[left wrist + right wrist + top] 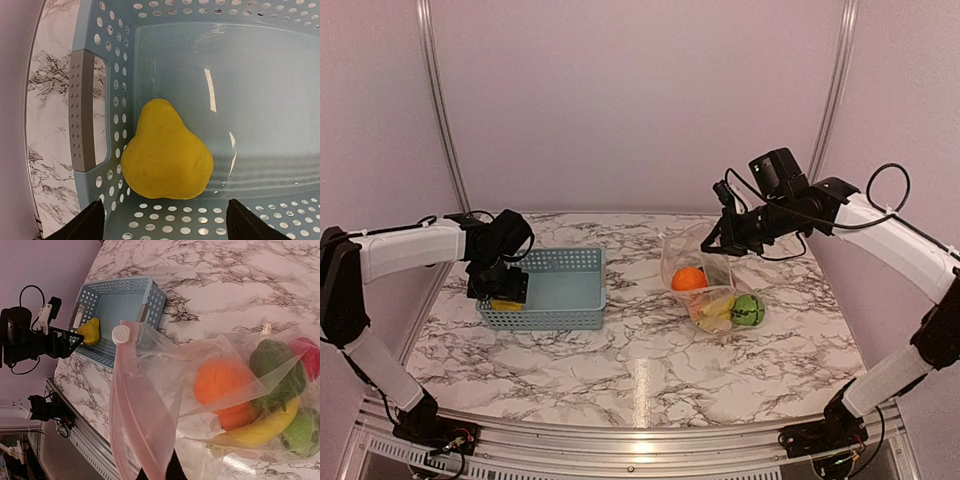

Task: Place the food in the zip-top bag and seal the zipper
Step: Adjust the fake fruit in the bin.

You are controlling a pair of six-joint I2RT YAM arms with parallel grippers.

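Zip-top bag (food inside) pinched by R gripper; L gripper jaws apart over pear in basket.

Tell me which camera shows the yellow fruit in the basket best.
Left wrist: the yellow fruit fills mid-frame, whole outline clear on the basket floor. Top external shows only a yellow sliver under the left gripper; right wrist shows it small and far off.

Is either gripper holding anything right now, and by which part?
Right gripper pinches the clear plastic zip-top bag by its pinkish zipper strip; left gripper open, empty.
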